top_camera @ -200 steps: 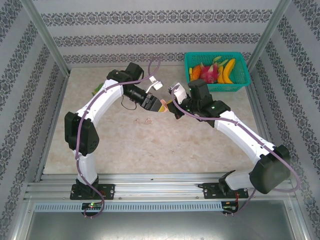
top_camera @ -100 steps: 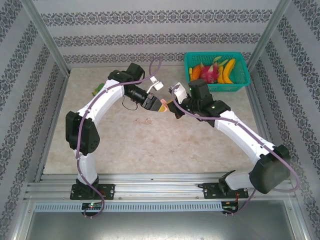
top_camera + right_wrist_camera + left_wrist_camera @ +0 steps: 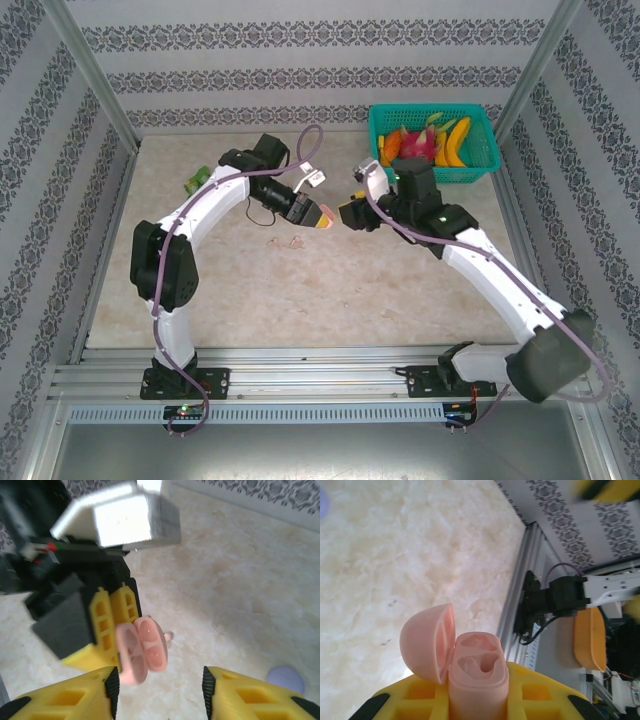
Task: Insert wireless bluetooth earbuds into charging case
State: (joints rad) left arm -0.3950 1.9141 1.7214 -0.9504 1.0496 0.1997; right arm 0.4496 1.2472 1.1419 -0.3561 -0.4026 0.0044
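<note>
Top camera: my right gripper (image 3: 349, 214) has just drawn back from the left gripper (image 3: 318, 214). A moment ago they were tip to tip, and now they sit just apart with a strip of table between them. I read that as the right arm ending a pass at the case (image 3: 326, 216) and clearing off. Loose buds (image 3: 290, 241) lie on the table near the left gripper, so the job isn't finished.

Left wrist: the left jaws are clenched on the case's body, holding it up off the table. The case is pale pink, with its lid (image 3: 427, 642) swung open to the left and two moulded sockets facing the camera. They look empty, though I can't say for certain.

Right wrist: the right jaws are spread wide with nothing between them. The case sits just past the fingertips with its sockets towards me. What looks like a small pink bud (image 3: 169, 636) lies on the table beside it, and a lilac round case (image 3: 285, 680) is off to the right.
</note>
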